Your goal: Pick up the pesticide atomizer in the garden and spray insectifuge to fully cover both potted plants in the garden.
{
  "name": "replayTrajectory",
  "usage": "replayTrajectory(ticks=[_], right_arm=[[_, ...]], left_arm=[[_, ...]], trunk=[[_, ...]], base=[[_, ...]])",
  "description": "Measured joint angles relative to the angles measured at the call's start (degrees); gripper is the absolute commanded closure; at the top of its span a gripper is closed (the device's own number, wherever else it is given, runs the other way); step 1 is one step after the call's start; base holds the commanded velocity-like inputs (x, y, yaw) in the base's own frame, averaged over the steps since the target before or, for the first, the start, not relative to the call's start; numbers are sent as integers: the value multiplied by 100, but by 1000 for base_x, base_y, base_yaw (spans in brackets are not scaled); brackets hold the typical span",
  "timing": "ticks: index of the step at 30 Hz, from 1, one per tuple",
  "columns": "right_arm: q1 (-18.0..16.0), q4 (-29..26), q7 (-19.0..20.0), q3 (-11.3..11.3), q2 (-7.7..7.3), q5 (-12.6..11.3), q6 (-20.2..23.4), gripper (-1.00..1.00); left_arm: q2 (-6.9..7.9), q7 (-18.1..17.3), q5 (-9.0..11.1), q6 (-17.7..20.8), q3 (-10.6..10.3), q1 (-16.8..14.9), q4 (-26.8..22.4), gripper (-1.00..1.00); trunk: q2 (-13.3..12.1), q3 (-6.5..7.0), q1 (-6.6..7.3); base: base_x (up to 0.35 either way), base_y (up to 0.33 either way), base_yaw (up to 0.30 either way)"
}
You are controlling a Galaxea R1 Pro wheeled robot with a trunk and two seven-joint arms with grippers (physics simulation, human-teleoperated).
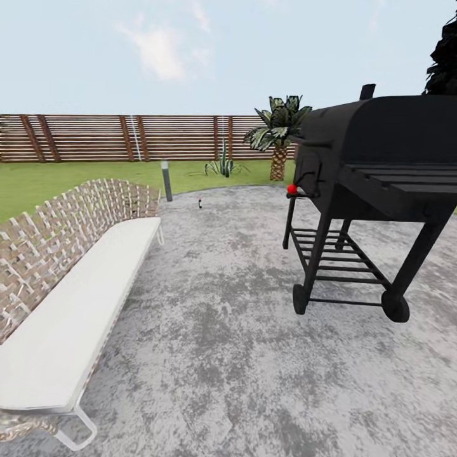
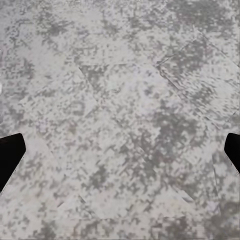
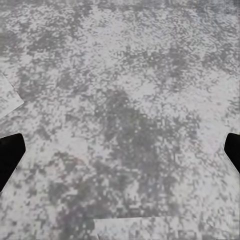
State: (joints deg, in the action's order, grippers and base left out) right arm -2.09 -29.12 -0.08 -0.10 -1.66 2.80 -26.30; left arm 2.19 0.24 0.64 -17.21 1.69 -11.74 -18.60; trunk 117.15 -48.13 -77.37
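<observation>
We see the garden from the head view: a green lawn (image 1: 38, 181) at the far side, and grey speckled paving (image 1: 228, 330) that fills the near ground. Far off on the paving, near its edge with the lawn, stands a tiny dark thing (image 1: 200, 203); it is too small for us to tell what it is. Just beside it is a short grey post (image 1: 166, 180). Behind them, on the grass, grows a spiky green plant (image 1: 222, 166), and next to that a small palm (image 1: 278, 136). A brown wooden fence (image 1: 114, 138) runs along the back.

On the left is a long woven bench (image 1: 70, 222) with a white cushion (image 1: 76, 317). On the right stands a big black grill (image 1: 374, 165) on wheels, with a red knob (image 1: 292, 188) on its side.

Our left hand (image 2: 120, 152) hangs over the paving, its dark fingers (image 2: 10, 155) spread wide apart with nothing between them. Our right hand (image 3: 120, 152) is wide apart too, its fingers (image 3: 10, 155) holding nothing.
</observation>
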Motion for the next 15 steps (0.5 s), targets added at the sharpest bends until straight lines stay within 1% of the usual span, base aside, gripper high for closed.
replayTrajectory(ticks=[15], right_arm=[[1, -1, 0, -5, -14, 0, 0, -100]], left_arm=[[-7, 0, 0, 0, 0, 6, 1, -100]], trunk=[[0, 0, 0]], base=[[340, 0, 7]])
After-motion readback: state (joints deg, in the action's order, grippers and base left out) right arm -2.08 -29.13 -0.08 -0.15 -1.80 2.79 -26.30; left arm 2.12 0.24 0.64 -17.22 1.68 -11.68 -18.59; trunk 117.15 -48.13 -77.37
